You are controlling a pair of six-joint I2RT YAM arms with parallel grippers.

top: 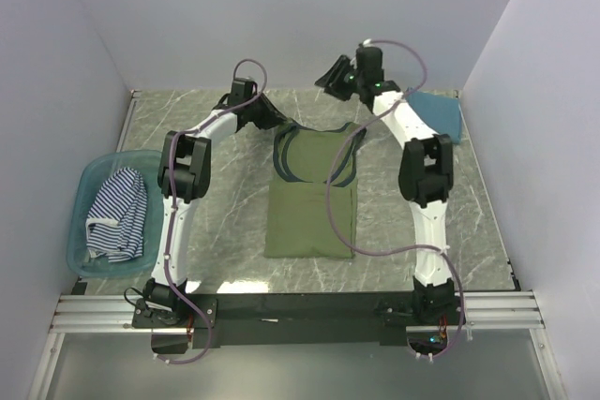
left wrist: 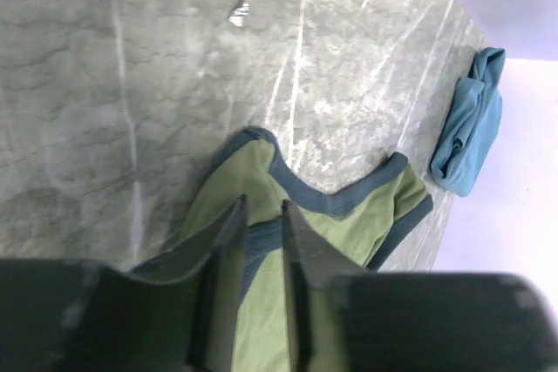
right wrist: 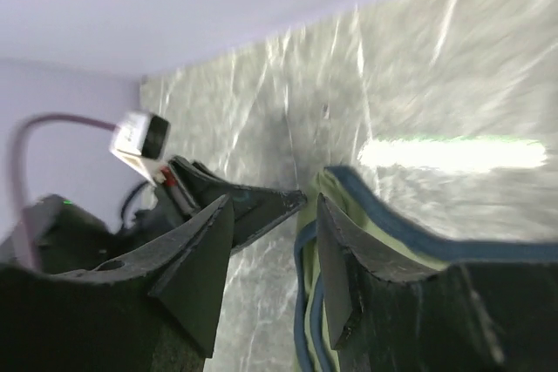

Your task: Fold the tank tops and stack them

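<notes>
1. On the middle of the tabletop (top: 216, 231) lies the green top (top: 309, 213). It is a long flat shape. Its plain end points to the near edge and its neck and straps point to the far edge.
2. Dark trim runs round the neck and straps of the green top (left wrist: 261, 172).
3. The left gripper (top: 270, 119) is at the far left strap of the green top. From its own camera, the left gripper (left wrist: 261, 206) is right over the cloth. Its fingers (left wrist: 228, 250) have a small gap between them. Green cloth and trim show through the gap, and the fingers are not pinching it.
4. The right gripper (top: 330, 77) is by the far edge, near the far right strap. Its fingers (right wrist: 336, 250) are apart with nothing between them. The green top (right wrist: 384, 233) shows just behind one finger. I cannot tell if they touch.
5. The blue top (top: 441, 111) sits folded in the far right corner, well apart from the green one. The left camera shows the blue top (left wrist: 471, 128) as a small folded bundle.
6. The striped top (top: 117, 213) lies bunched up in the tub (top: 84, 185) at the left edge.
</notes>
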